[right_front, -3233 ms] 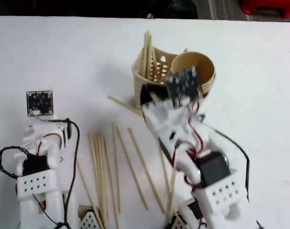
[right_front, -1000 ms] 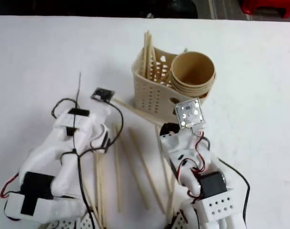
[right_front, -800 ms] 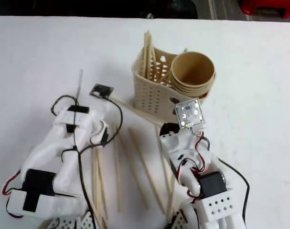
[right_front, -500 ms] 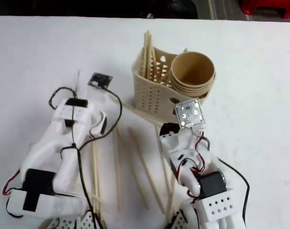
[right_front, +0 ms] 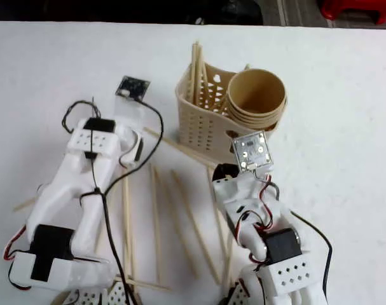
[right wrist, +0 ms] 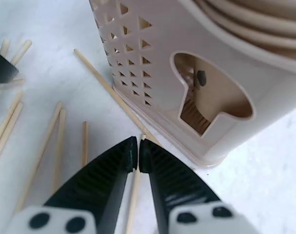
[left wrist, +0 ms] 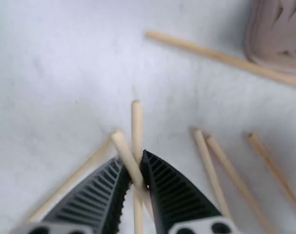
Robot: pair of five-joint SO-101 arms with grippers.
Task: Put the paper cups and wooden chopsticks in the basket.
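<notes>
As your left gripper (left wrist: 137, 168) pinches what may be two crossed chopsticks (left wrist: 136, 122) on the bench (left wrist: 50, 63) for lifting, your right gripper (right wrist: 138, 146) sits beside the basket's (right_front: 202, 127) near wall, jaws pressed together.

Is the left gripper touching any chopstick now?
Touching. In the left wrist view, the left gripper is shut on two crossed wooden chopsticks.

A white table (right_front: 345, 165) runs back to a dark strip (right_front: 116, 9), with perhaps a red stool (right_front: 358, 7).
</notes>
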